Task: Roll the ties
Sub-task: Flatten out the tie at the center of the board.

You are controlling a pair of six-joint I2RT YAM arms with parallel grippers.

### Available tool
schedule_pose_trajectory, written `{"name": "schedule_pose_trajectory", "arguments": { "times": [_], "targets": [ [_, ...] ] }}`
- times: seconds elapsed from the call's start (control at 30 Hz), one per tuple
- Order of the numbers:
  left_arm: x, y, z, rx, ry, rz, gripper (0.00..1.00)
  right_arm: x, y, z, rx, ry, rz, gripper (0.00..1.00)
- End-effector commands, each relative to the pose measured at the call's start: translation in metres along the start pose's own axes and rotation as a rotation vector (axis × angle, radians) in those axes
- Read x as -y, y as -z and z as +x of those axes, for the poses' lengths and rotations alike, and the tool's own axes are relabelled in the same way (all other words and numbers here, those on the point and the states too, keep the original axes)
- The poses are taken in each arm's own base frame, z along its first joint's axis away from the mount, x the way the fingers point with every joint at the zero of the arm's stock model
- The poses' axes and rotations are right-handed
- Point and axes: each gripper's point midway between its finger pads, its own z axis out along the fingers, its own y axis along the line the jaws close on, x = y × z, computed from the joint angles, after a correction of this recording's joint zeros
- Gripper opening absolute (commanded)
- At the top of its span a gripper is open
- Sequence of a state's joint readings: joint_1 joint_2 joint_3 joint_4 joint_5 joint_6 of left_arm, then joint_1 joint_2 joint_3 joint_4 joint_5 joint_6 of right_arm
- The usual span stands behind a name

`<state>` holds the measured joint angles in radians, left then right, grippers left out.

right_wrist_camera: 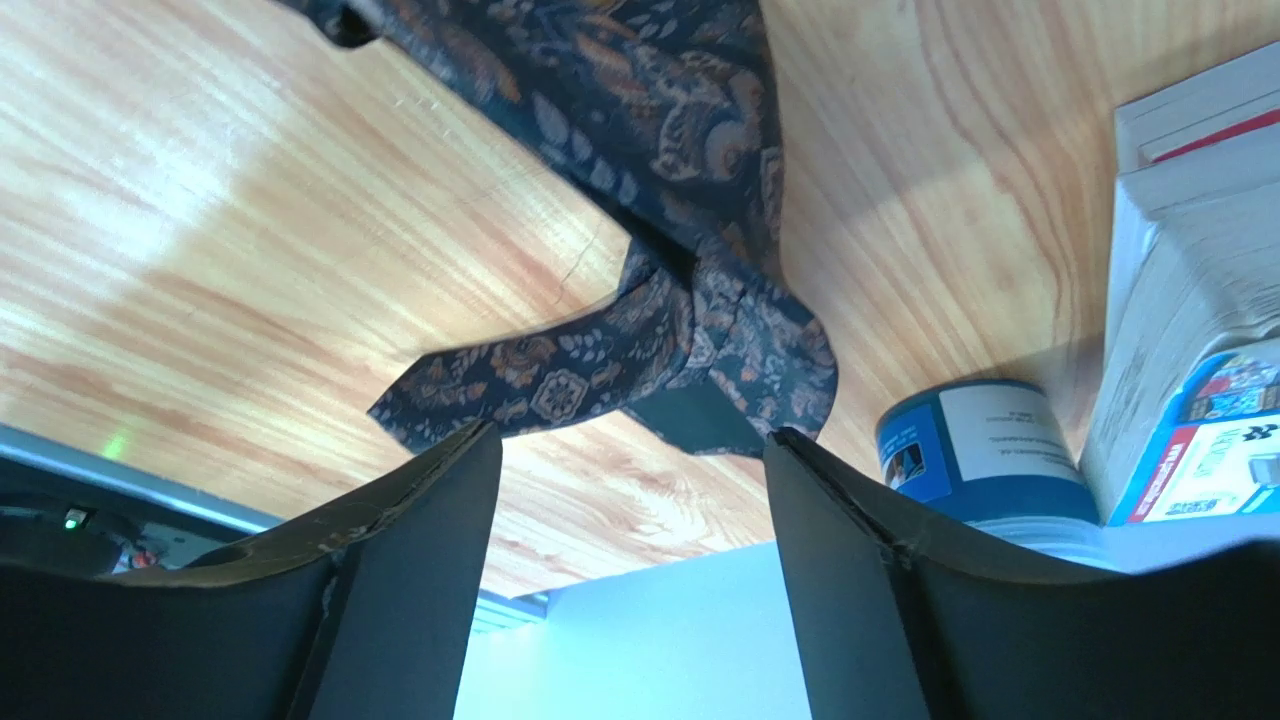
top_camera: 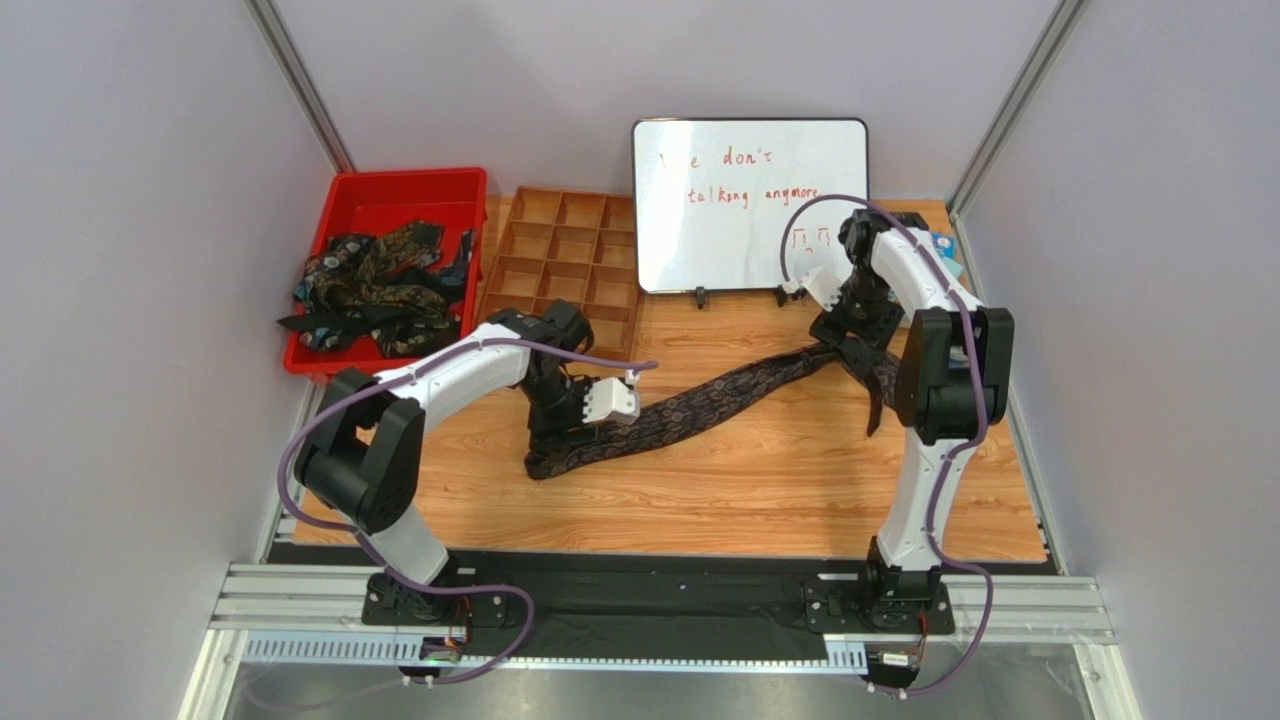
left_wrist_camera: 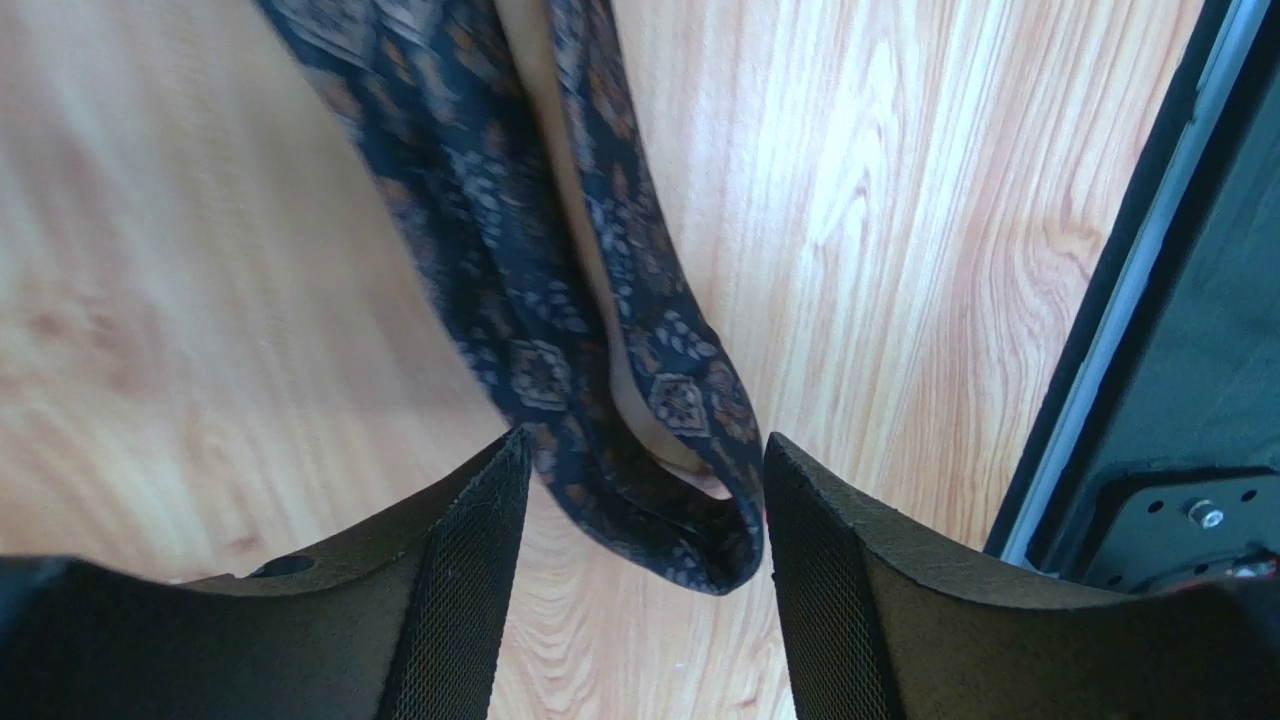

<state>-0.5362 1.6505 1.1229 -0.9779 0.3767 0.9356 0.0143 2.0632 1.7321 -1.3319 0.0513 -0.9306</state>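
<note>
One dark paisley tie (top_camera: 721,393) lies stretched diagonally across the wooden table. Its left end is folded over on itself. My left gripper (top_camera: 553,435) hangs over that end with its jaws open. In the left wrist view the folded loop of the tie (left_wrist_camera: 661,495) sits between my open fingertips (left_wrist_camera: 646,450), not clamped. My right gripper (top_camera: 845,333) is open over the tie's other end. In the right wrist view that wider, crumpled end (right_wrist_camera: 676,353) lies just beyond my open fingertips (right_wrist_camera: 631,443). Several more ties (top_camera: 376,282) are heaped in the red bin.
The red bin (top_camera: 436,188) stands at the back left, a wooden compartment tray (top_camera: 564,255) beside it. A whiteboard (top_camera: 751,203) stands at the back. A blue can (right_wrist_camera: 977,450) and stacked books (right_wrist_camera: 1195,300) sit close to my right gripper.
</note>
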Motion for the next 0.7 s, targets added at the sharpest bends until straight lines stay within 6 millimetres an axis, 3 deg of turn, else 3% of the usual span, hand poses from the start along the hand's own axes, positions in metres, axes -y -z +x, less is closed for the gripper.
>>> {"name": "schedule_pose_trajectory", "arguments": {
  "times": [0.0,0.13,0.23,0.27,0.37,0.5,0.53,0.67],
  "targets": [
    [-0.001,-0.004,0.012,-0.057,-0.006,-0.022,0.66,0.011,-0.007,-0.004,0.023,-0.033,0.046,0.71],
    [0.001,-0.010,0.025,-0.108,-0.019,-0.009,0.64,0.015,-0.027,-0.010,0.000,-0.047,0.022,0.70],
    [0.006,-0.019,0.042,-0.168,-0.023,0.016,0.53,0.017,-0.041,-0.006,-0.032,-0.037,0.027,0.66],
    [0.007,-0.020,0.045,-0.182,-0.025,0.022,0.44,0.017,-0.045,-0.004,-0.042,-0.021,0.024,0.64],
    [0.013,-0.023,0.055,-0.205,-0.042,0.034,0.28,0.011,-0.057,0.007,-0.087,0.019,0.006,0.46],
    [0.017,-0.022,0.060,-0.217,-0.052,0.038,0.18,-0.005,-0.075,0.027,-0.162,0.081,-0.040,0.23],
    [0.016,-0.021,0.061,-0.218,-0.051,0.036,0.17,-0.009,-0.081,0.041,-0.177,0.061,-0.068,0.20],
    [0.021,-0.012,0.062,-0.203,-0.058,0.037,0.10,-0.037,-0.077,0.063,-0.196,0.094,-0.173,0.10]
  ]
}}
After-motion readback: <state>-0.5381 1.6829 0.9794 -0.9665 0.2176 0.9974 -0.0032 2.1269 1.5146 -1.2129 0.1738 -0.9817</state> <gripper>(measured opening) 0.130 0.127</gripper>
